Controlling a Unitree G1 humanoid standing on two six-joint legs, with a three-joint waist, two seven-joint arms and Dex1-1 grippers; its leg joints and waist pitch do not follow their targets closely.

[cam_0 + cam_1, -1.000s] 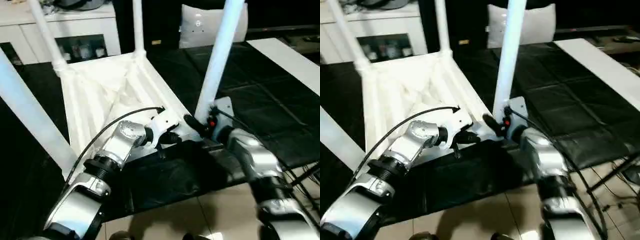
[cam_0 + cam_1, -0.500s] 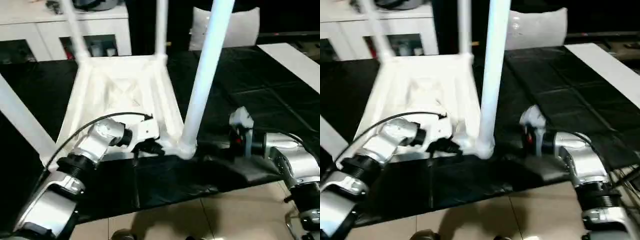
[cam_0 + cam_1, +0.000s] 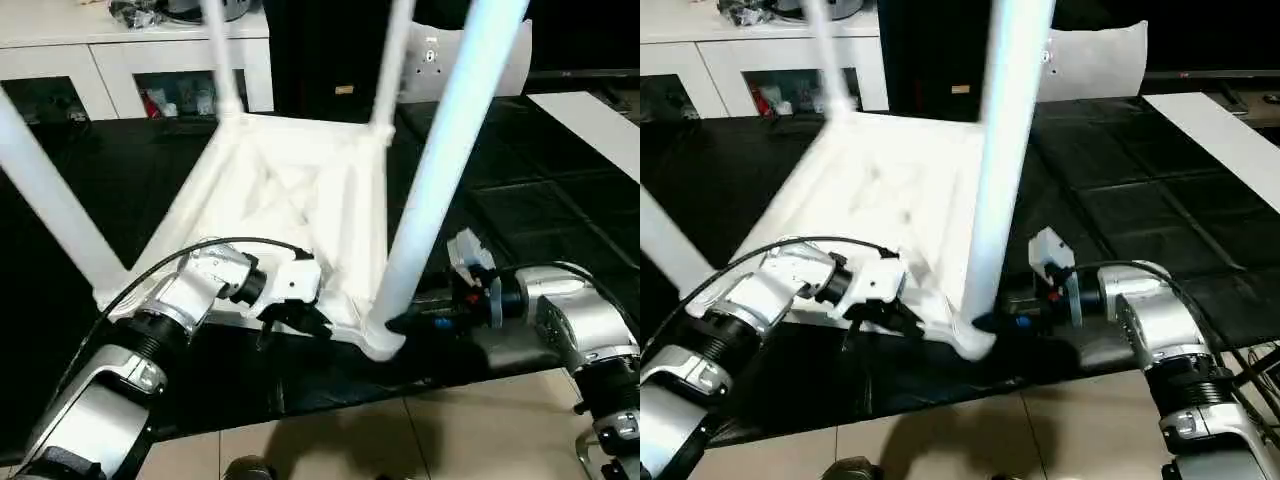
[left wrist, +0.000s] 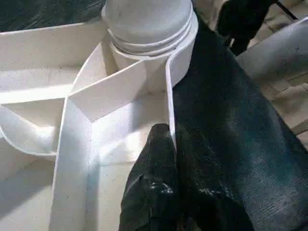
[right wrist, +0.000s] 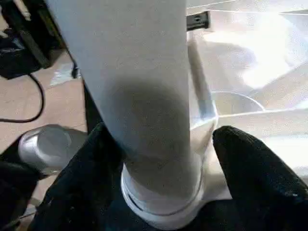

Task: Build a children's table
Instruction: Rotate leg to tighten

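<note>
The table top (image 3: 290,195) lies upside down on the black-covered bench (image 3: 560,220), all four legs up. The left gripper (image 4: 166,144) pinches its rim; the right gripper's (image 5: 163,159) jaws straddle the near leg (image 3: 430,200), grip unclear. An uneven twist could tip the table off the edge.

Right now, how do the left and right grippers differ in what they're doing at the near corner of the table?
The left gripper is shut, pinching the thin rim wall of the table beside the corner socket. The right gripper stands wide, one finger on each side of the leg just above that socket; whether it presses the leg, I cannot tell. Both work at the same near corner.
</note>
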